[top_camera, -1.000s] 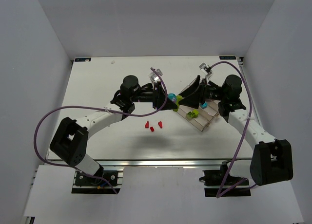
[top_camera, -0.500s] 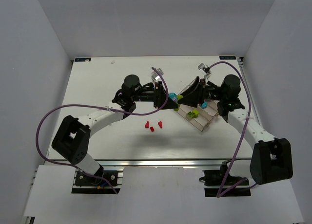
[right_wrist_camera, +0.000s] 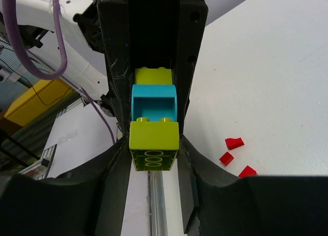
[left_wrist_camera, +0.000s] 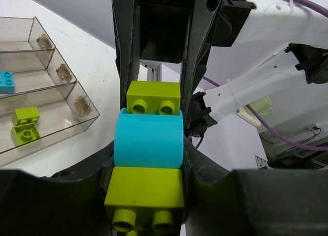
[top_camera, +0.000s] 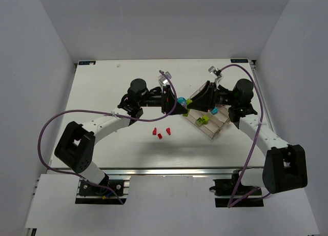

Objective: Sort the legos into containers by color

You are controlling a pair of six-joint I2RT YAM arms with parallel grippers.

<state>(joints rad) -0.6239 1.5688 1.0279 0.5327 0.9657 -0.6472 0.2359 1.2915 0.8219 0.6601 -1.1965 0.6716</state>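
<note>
Top view: left gripper (top_camera: 176, 106) and right gripper (top_camera: 193, 103) meet just beside the tray (top_camera: 219, 126), sharing a lime-cyan-lime lego stack (top_camera: 182, 102) held off the table.
Left wrist: its jaws clamp the near lime brick (left_wrist_camera: 144, 194).
Right wrist: its jaws apparently clamp the opposite lime brick (right_wrist_camera: 154, 143), likely to pull the colours apart.

Left arm (top_camera: 110, 124) and right arm (top_camera: 258, 132) reach inward, jaws clamped, facing
</note>
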